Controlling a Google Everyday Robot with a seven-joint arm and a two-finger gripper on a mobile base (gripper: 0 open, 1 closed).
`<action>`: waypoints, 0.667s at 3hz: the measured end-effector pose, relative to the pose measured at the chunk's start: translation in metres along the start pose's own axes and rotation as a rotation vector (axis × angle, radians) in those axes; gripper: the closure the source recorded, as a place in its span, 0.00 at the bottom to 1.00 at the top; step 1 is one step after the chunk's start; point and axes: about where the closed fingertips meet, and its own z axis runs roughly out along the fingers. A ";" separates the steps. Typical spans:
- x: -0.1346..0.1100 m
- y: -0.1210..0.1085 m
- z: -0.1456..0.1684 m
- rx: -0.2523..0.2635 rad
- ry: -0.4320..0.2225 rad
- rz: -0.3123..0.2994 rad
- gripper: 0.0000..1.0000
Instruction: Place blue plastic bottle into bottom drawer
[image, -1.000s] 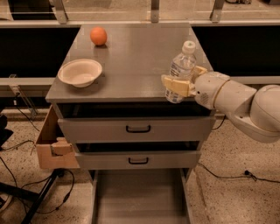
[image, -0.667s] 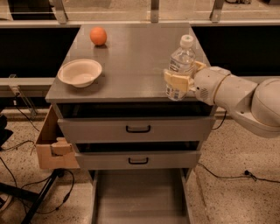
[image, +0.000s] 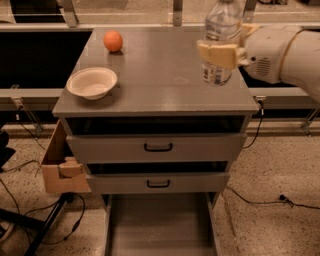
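Observation:
My gripper (image: 220, 54) reaches in from the right and is shut on the blue plastic bottle (image: 220, 30), a clear bottle with a pale label. It holds the bottle upright, lifted above the right part of the grey cabinet top (image: 155, 82); the cap is cut off by the top edge of the view. The bottom drawer (image: 160, 225) is pulled out at floor level, a long grey tray with low side walls, with nothing showing in it. It lies well below and to the left of the gripper.
A white bowl (image: 92, 82) sits at the front left of the cabinet top and an orange (image: 113, 41) at the back left. Two drawers with black handles (image: 158, 147) stand slightly open. A cardboard box (image: 60, 162) stands at the cabinet's left side. Cables lie on the floor.
My gripper has lifted the bottle off the cabinet top and raised it higher, a little further back. The bowl, the orange and the drawers have not moved.

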 end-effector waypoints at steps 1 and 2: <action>0.002 0.013 -0.049 -0.047 0.032 0.018 1.00; 0.047 0.014 -0.106 -0.103 0.056 0.057 1.00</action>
